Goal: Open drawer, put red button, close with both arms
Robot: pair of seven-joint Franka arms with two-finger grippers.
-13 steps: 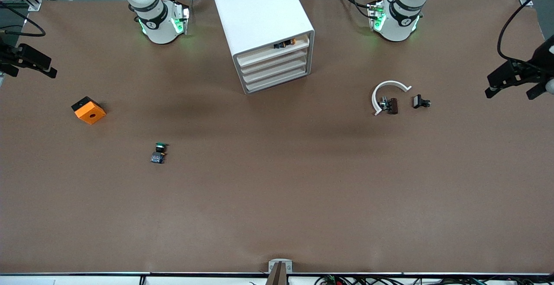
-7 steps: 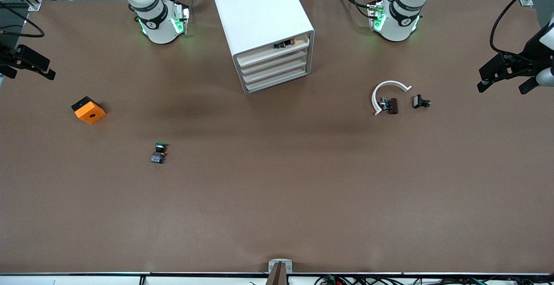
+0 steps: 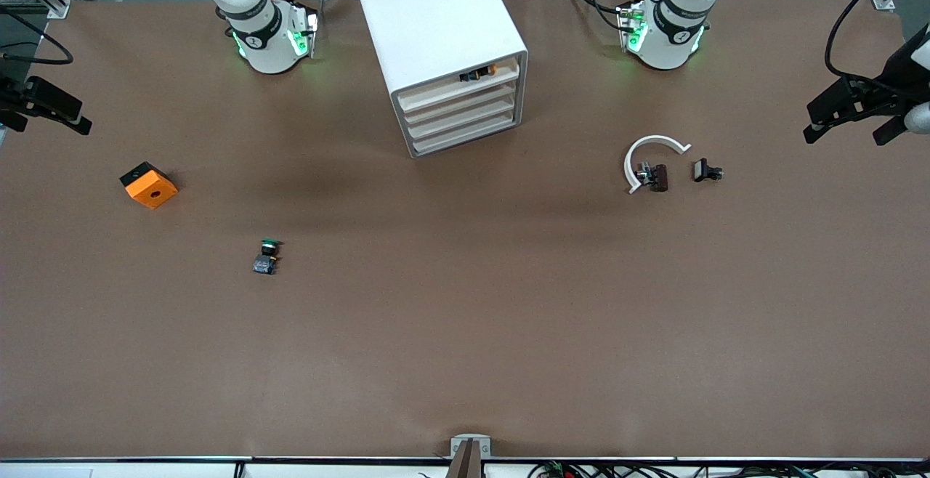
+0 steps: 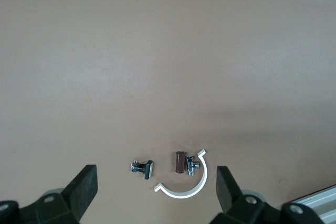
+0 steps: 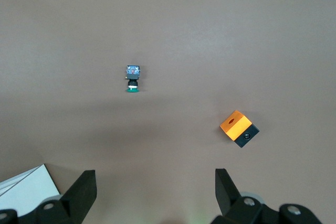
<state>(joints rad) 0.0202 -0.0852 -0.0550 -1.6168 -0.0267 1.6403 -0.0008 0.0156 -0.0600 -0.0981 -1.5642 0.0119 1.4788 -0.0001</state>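
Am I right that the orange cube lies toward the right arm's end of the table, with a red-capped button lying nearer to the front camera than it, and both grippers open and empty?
Not quite: the button near the orange cube has a green cap, not red, as the right wrist view shows. The rest holds: the cube lies toward the right arm's end, the button nearer the camera, and the left gripper and right gripper are open and empty.

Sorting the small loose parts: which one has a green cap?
The green-capped button, alone toward the right arm's end, nearer the camera than the orange cube. The other small parts lie by the white ring.
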